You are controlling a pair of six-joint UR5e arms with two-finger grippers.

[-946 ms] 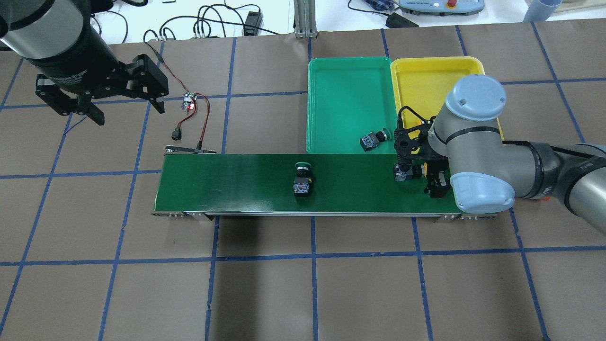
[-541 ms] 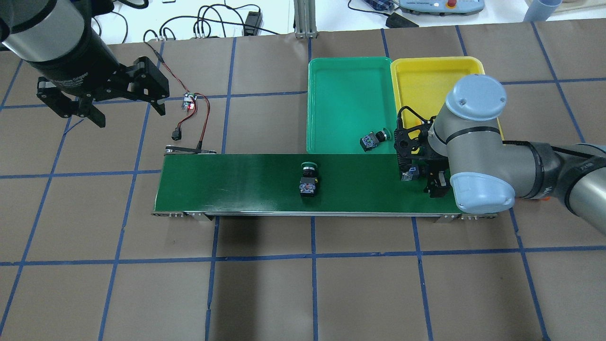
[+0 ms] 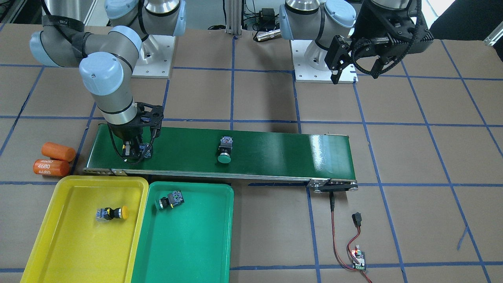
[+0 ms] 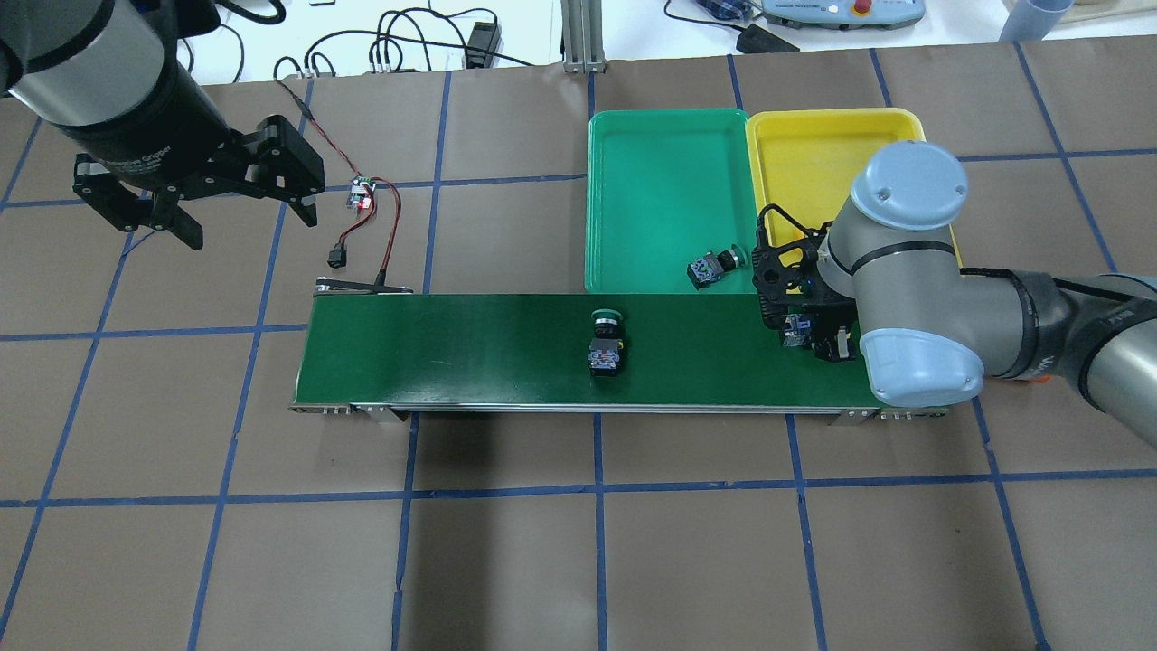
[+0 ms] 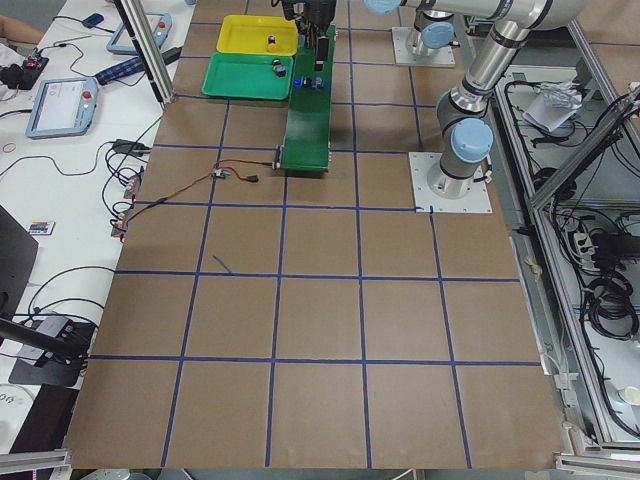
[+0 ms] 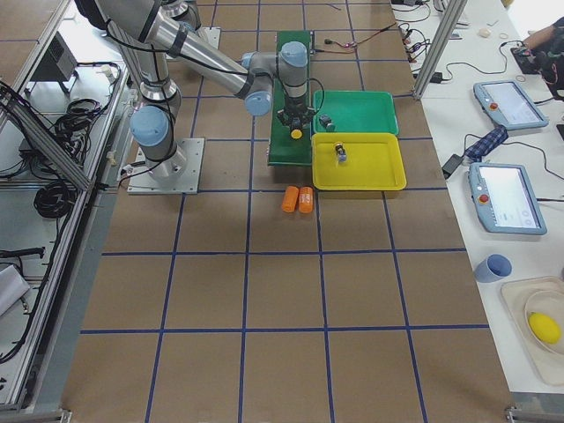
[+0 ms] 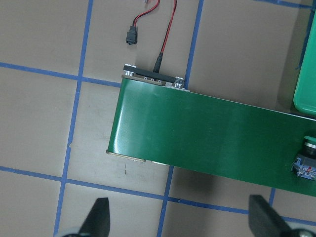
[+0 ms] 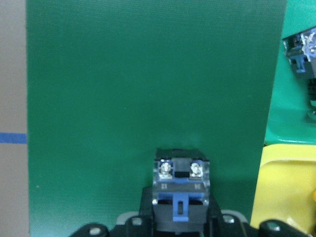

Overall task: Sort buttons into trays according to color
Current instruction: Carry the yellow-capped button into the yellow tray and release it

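My right gripper is low over the right end of the belt, shut on a button. The button's grey-blue terminal end shows; its cap is yellow. A green-capped button lies loose mid-belt. Another button rests in the near corner of the green tray. A yellow-capped button sits in the yellow tray; the right arm hides it in the overhead view. My left gripper hangs open and holds nothing, above the table beyond the belt's left end.
The dark-green conveyor belt runs across the table, with both trays against its far right side. Red-black wires and a small circuit board lie by its left end. Two orange cylinders lie past its right end.
Both buttons on the belt drifted right. The right one slid between the right gripper's fingers, which closed in on it. The left gripper shifted only slightly.
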